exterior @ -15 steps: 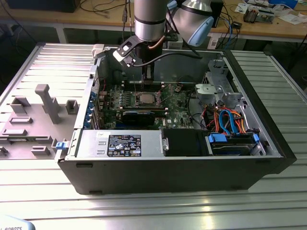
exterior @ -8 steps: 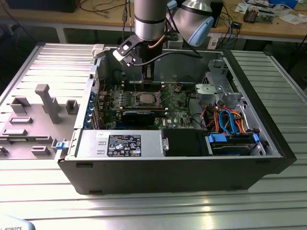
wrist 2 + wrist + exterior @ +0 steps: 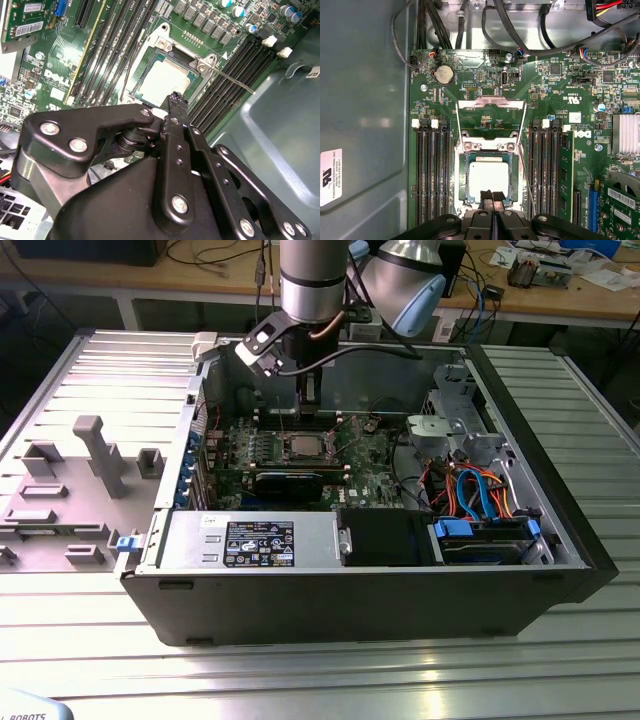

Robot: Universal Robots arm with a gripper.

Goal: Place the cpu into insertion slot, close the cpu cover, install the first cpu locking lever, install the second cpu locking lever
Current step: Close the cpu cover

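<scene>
The cpu [image 3: 489, 179] lies flat in the insertion slot [image 3: 463, 172] on the green motherboard, its silver top showing; it also shows in the second wrist view [image 3: 161, 81] and the exterior view [image 3: 304, 447]. The cpu cover [image 3: 491, 103], a silver frame with a square window, stands swung open behind the socket. A thin locking lever [image 3: 526, 175] juts free beside the socket, seen too in the second wrist view [image 3: 234, 81]. My gripper [image 3: 491, 196] hangs just above the cpu's near edge with its black fingers pressed together and nothing between them. The exterior view shows the gripper [image 3: 308, 405] over the socket.
Long black memory slots [image 3: 431, 170] flank the socket on both sides. Black cables [image 3: 495, 30] run along the case wall behind the board. A black expansion card [image 3: 288, 482] and the power supply [image 3: 250, 540] sit nearer in the exterior view, with drive bays [image 3: 480, 530] at its right.
</scene>
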